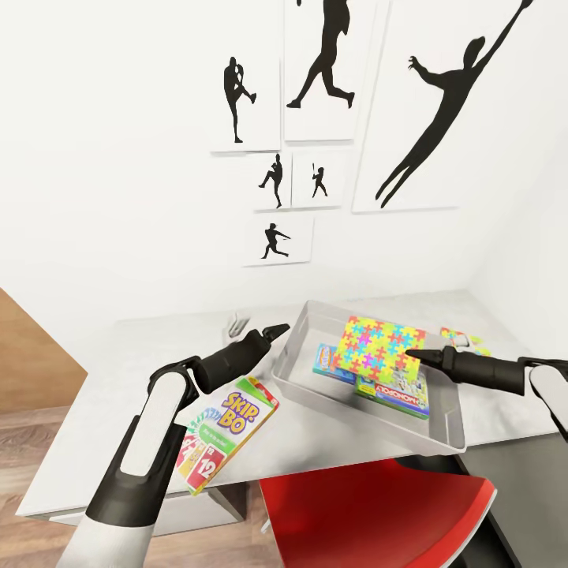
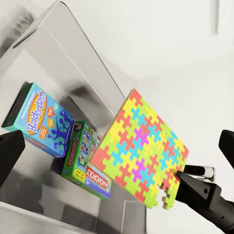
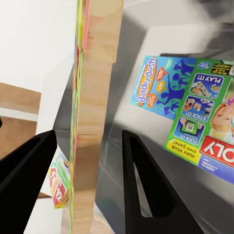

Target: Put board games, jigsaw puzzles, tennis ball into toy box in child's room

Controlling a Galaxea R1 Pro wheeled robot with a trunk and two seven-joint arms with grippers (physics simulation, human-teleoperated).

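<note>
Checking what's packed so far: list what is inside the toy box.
Inside the toy box: blue Balderdash game and Monopoly game. The jigsaw puzzle, in the right gripper, hangs above, covering part of the floor.

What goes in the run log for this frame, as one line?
right gripper: shut on jigsaw puzzle, held above toy box | left gripper: open, empty | in box: Balderdash, Monopoly | Skip-Bo: on table
</note>
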